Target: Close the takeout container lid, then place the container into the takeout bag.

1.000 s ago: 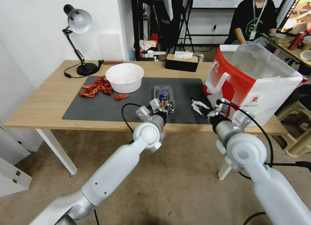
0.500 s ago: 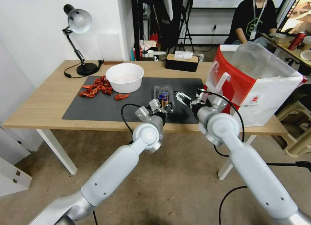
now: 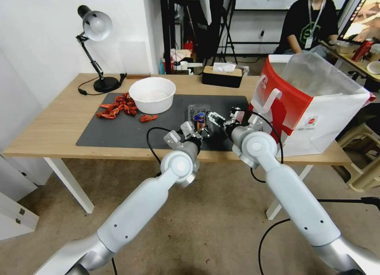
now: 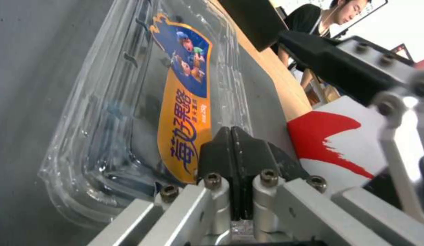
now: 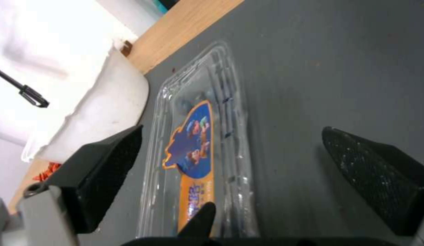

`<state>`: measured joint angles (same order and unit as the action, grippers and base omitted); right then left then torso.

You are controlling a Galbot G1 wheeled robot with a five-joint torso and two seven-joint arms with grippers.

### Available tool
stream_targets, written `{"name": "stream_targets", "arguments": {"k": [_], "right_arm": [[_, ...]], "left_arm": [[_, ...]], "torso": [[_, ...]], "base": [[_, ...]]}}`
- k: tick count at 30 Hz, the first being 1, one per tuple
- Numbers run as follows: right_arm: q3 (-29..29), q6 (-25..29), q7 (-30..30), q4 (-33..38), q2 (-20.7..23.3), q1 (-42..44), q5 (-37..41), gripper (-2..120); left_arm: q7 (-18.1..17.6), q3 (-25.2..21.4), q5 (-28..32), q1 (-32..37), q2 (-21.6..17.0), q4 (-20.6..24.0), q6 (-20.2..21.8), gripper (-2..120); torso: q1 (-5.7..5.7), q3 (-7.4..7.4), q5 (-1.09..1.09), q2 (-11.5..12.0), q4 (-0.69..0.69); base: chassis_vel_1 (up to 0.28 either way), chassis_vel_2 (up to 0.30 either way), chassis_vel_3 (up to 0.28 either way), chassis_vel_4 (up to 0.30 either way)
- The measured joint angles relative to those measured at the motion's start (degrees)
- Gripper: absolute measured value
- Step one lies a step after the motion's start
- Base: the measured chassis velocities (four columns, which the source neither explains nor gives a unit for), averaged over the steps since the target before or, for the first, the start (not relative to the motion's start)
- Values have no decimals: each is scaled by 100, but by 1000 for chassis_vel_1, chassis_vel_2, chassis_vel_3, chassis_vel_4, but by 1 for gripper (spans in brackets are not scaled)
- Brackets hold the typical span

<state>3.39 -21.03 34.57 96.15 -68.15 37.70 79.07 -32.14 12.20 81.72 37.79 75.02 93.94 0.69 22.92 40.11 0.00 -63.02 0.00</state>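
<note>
Lid point(image 4: 143, 85): blue-orange cartoon label point(image 4: 187, 102), Chinese characters; left claw point(image 4: 231, 141) pressing.

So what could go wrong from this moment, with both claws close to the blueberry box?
1. The left claw, shut, touches only the near end of the lid; the light takeout container may slide or tip on the mat.
2. The right claw is open wide beside thin clear plastic; a hard squeeze could pop the lid open.
3. The takeout bag stands near the right arm and could get bumped.
</note>
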Motion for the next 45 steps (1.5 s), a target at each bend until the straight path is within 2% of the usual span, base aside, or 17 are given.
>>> {"name": "stream_targets", "arguments": {"k": [3,8,10,11,13,14,15,18,20,22,23,26,27,30,31,33,45], "right_arm": [[-53,-5,-25,-160,-121,-69,-62,90],[-84,-6,-54,-283,-209,-96,-129,87],[-90,-6,-94,-395,-294,-111,-200,80],[-90,-6,-94,-395,-294,-111,-200,80],[-90,-6,-107,-454,-350,-114,-240,74],[-98,4,-128,-522,-420,-110,-325,64],[-98,4,-128,-522,-420,-110,-325,64],[-101,12,-149,-567,-474,-100,-386,51],[-103,15,-156,-579,-485,-100,-401,49],[-106,18,-169,-592,-498,-100,-417,41],[-106,18,-169,-592,-498,-100,-417,41],[-113,32,-189,-623,-512,-95,-467,24],[-113,32,-189,-623,-512,-95,-467,24],[-113,36,-201,-631,-523,-83,-499,9],[-113,36,-201,-631,-523,-83,-499,9],[-114,37,-212,-630,-524,-69,-527,1],[-109,56,-223,-604,-540,-15,-664,0]], "left_arm": [[1,-1,-1,-11,-11,0,-1,0],[1,-1,-1,-13,-19,5,-2,0],[3,3,-1,-13,-31,15,-4,0],[3,3,-1,-13,-31,15,-4,0],[3,4,-1,-12,-31,17,-5,0],[6,6,-1,-1,-33,24,-9,0],[6,6,-1,-1,-33,24,-9,0],[10,7,-11,4,-42,29,-13,0],[10,7,-13,4,-45,29,-14,0],[10,11,-15,6,-48,29,-14,0],[10,11,-15,6,-48,29,-14,0],[10,12,-39,9,-53,28,-16,0],[10,12,-39,9,-53,28,-16,0],[19,14,-70,12,-67,29,-22,0],[19,14,-70,12,-67,29,-22,0],[31,16,-103,17,-74,30,-24,0],[105,-138,-520,112,-271,157,-81,0]], "torso": [[0,0,0,0,0],[0,0,0,0,0],[0,0,0,0,0],[0,0,0,0,0],[0,0,0,0,0],[0,0,0,0,0],[0,0,0,0,0],[0,0,0,0,0],[0,0,0,0,0],[0,0,0,0,0],[0,0,0,0,0],[0,0,0,0,0],[0,0,0,0,0],[0,0,0,0,0],[0,0,0,0,0],[-1,0,0,0,0],[0,0,0,0,0]], "base": [[0,0,0,0],[0,0,0,0],[0,0,0,0],[0,0,0,0],[0,0,0,0],[0,0,0,0],[0,0,0,0],[0,0,0,0],[0,0,0,0],[0,0,0,0],[0,0,0,0],[0,0,0,0],[0,0,0,0],[0,0,0,0],[0,0,0,0],[0,0,0,0],[0,0,0,0]]}}
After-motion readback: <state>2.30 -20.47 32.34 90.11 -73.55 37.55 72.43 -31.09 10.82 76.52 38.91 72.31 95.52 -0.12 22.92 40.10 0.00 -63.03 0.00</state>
